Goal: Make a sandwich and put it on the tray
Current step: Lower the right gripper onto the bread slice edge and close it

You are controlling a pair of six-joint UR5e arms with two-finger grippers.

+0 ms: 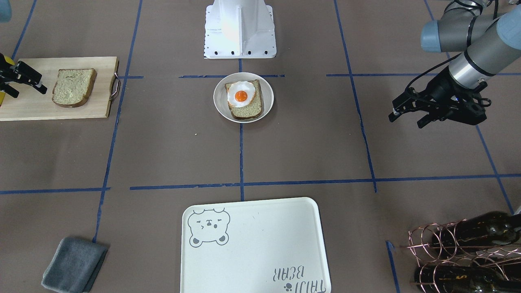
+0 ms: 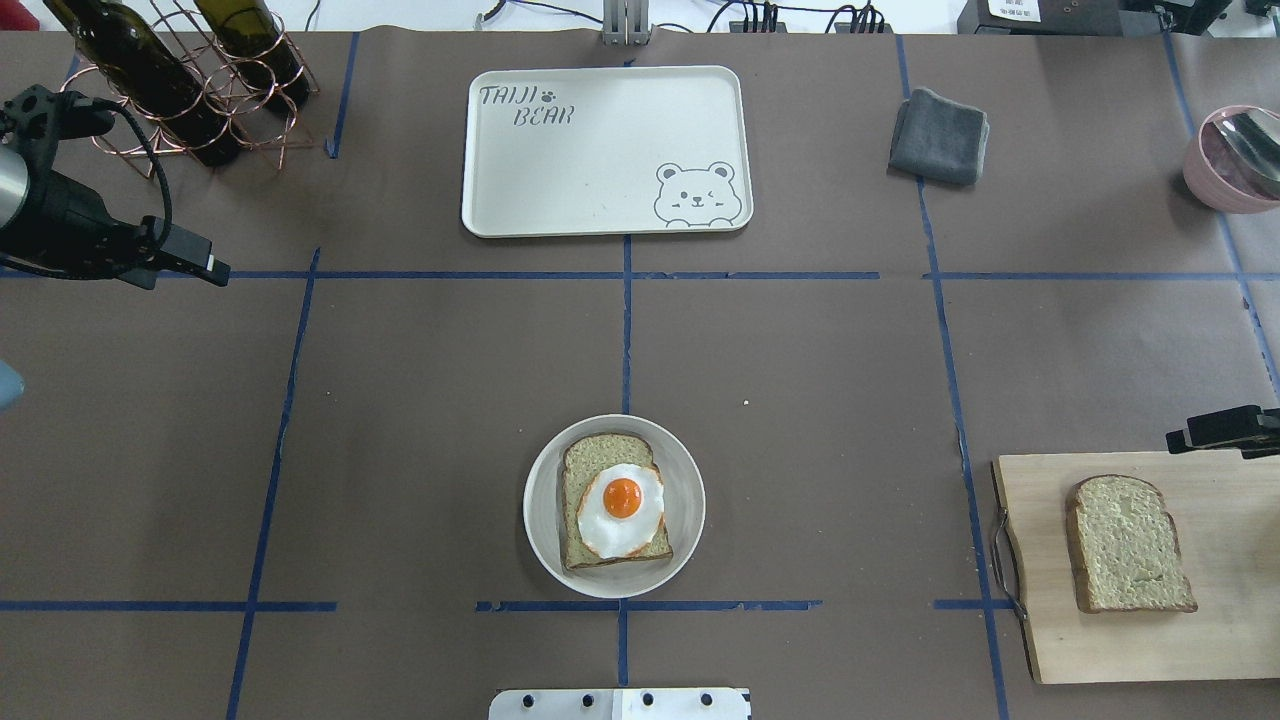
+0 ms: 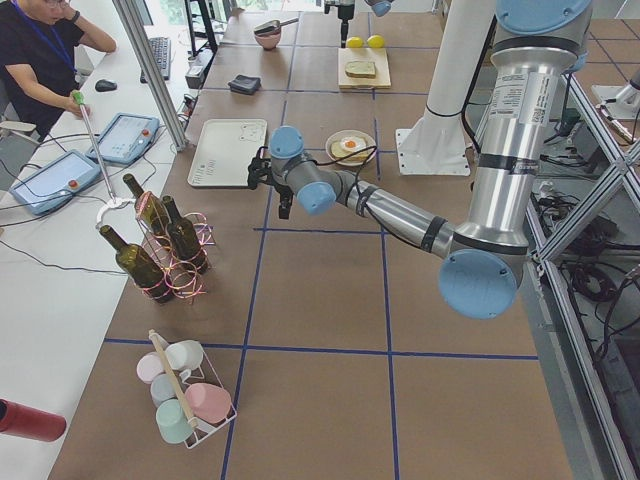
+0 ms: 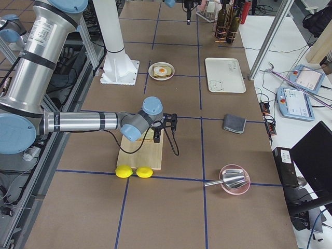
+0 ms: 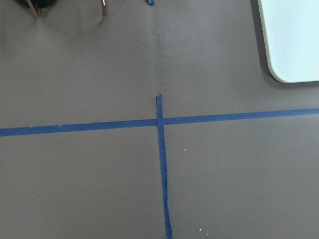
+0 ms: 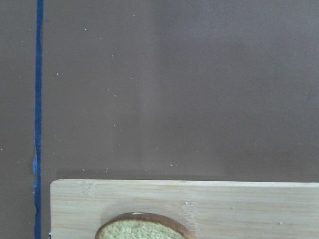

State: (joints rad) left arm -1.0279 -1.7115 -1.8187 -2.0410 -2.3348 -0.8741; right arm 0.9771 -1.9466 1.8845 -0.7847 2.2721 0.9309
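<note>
The plated bread slice [image 2: 585, 455] was laid flat in a small round white plate [image 2: 540, 545] near the robot's base at the middle of the table. The fried egg [image 2: 621, 508] was rested on top of it, yolk up. The loose bread slice [image 2: 1128, 543] was laid flat on a pale wooden cutting board [image 2: 1100, 645] at the robot's right, well apart from the plate. The two slices were not stacked. The tray [image 2: 600, 160] was set on the far side of the table, across from the plate, with nothing on it.

The right gripper [image 1: 27, 87] was held raised by the cutting board's edge, its fingers spread apart and nothing gripped. The loose bread slice was found just beside it and was not touched by it. In the right wrist view only the crust end of that slice and the board's edge were shown.

The left gripper [image 1: 406, 120] was held above the bare table at the robot's left, its fingers also parted and nothing held. The plate and the tray were both kept well apart from it. Only a corner of the tray was caught in the left wrist view.

Dark wine bottles in a copper wire rack [image 2: 170, 80] were stood at the far left corner. A folded grey cloth [image 2: 938, 136] was laid to the right of the tray.
</note>
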